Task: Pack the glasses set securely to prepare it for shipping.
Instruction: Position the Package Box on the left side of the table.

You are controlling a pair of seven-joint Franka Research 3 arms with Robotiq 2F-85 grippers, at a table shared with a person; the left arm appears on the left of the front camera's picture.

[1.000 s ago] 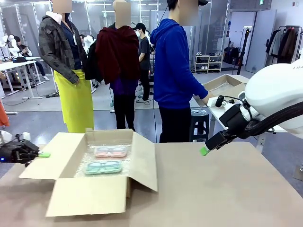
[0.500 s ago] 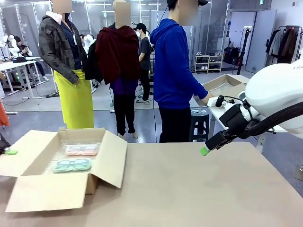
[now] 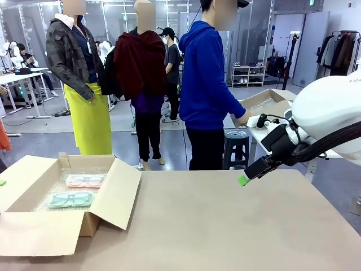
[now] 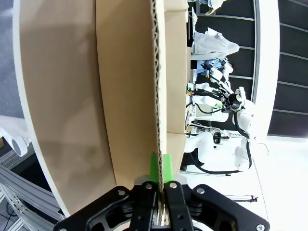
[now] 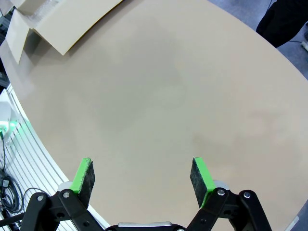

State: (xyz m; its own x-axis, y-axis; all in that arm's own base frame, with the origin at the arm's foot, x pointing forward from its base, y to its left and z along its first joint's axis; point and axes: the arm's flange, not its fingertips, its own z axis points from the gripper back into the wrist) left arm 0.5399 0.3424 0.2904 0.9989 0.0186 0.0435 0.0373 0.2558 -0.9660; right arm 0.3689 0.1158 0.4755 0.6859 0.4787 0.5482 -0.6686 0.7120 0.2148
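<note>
My left claw (image 4: 159,179) is clamped tight on the edge of a flap of the cardboard box (image 3: 107,197), the corrugated edge running straight up to twelve o'clock in my left wrist view. The box sits at about nine o'clock on the table (image 3: 237,226), flaps spread, lined with bubble wrap. Inside lie the pink case (image 3: 85,180) toward the far wall and the mint green case (image 3: 70,199) just nearer me, side by side, apart. My right claw (image 5: 143,175) hangs wide and holds nothing, over bare tabletop at three o'clock. A person in a blue hoodie (image 3: 204,79) stands beyond the far edge at twelve o'clock. Since a second ago the box has slid leftward with my left claw; the right claw has stayed put.
</note>
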